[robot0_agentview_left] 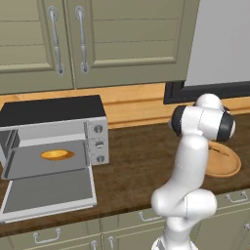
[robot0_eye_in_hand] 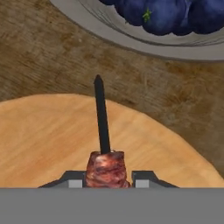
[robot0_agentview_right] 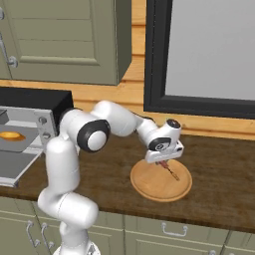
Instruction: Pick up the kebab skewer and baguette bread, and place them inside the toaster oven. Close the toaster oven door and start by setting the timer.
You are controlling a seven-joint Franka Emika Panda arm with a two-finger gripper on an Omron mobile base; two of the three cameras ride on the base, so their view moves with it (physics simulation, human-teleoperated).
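The toaster oven [robot0_agentview_left: 53, 141] was seen at the left of the counter, its door [robot0_agentview_left: 49, 193] dropped flat open, and the baguette bread [robot0_agentview_left: 57, 155] was already lying on the rack inside. Well apart, to the right, the wooden plate [robot0_agentview_right: 144, 187] was found beneath the lowered gripper [robot0_agentview_right: 163, 163]. In the hand view the kebab skewer [robot0_eye_in_hand: 103, 144] was lying on the plate, its meat framed between the two fingertips [robot0_eye_in_hand: 74, 180], which were drawn in close beside it; whether it was actually pinched could not be told. A firm squeeze on the meat was judged best, followed by a straight lift, so that the bowl of blueberries [robot0_eye_in_hand: 144, 39] nearby would be cleared.
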